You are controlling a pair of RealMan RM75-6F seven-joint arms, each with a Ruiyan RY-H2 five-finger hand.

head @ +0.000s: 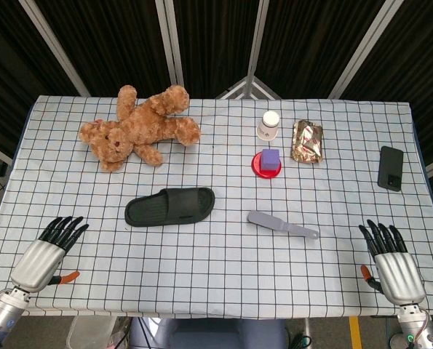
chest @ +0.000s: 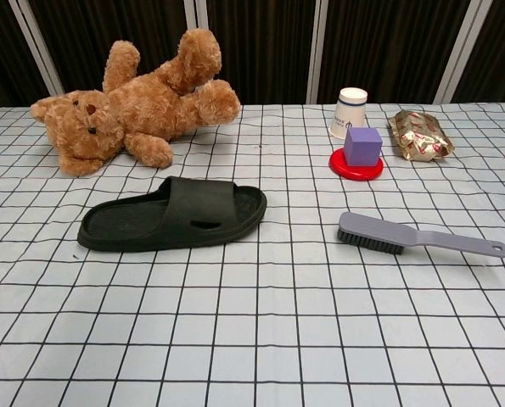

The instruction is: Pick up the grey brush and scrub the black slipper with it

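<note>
Grey brush (head: 282, 225) lies bristles-down at about four o'clock from the table's (head: 201, 283) middle, its handle trailing toward my right hand (head: 391, 258) — a handy lie for a grasp from that side; black slipper (head: 169, 206) rests sole-down at nine o'clock from the brush, well apart, upper exposed for scrubbing; both my hands, left hand (head: 50, 251) too, hover above the near edge, fingers spread, holding nothing. Of containers, only a paper cup (head: 269, 125) stands inverted at twelve o'clock from the brush, contents hidden; a purple cube (head: 271, 159) sits on a red disc (head: 257, 166).
</note>
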